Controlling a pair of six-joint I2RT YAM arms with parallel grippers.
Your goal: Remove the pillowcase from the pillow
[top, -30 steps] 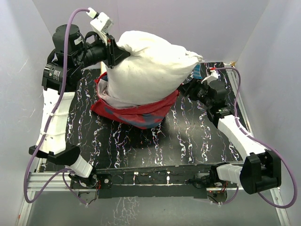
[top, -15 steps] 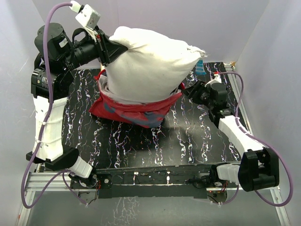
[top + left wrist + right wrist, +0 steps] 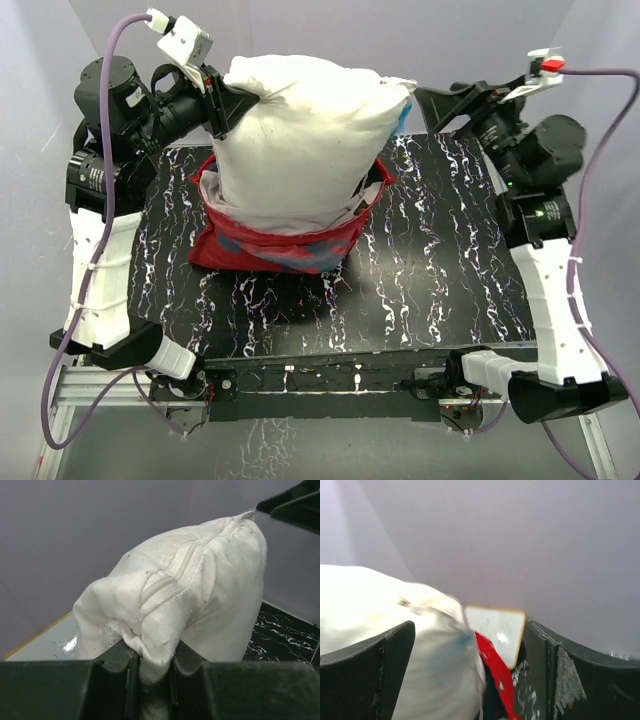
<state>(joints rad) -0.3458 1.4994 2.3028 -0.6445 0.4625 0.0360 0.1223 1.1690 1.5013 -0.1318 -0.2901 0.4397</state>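
The pillow point(image 3: 200, 595) has one corner pinched between the left jaws.

Robotics lab, we judge, a boxed-in test cell. Plain pale walls point(image 3: 330, 30) close three sides of a black marble-patterned table point(image 3: 430, 290). We see a left arm point(image 3: 100, 270) and a right arm point(image 3: 555, 300) mounted at an aluminium rail point(image 3: 95, 385), with purple cables point(image 3: 605, 72) looping loose.

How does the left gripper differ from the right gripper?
The left gripper is shut on a top corner of the pillow; the right gripper is open, its fingers spread with nothing pinched. The left gripper reaches in from the pillow's left, the right gripper from its right. Both are raised at the pillow's top, above the pillowcase bunched around its base.
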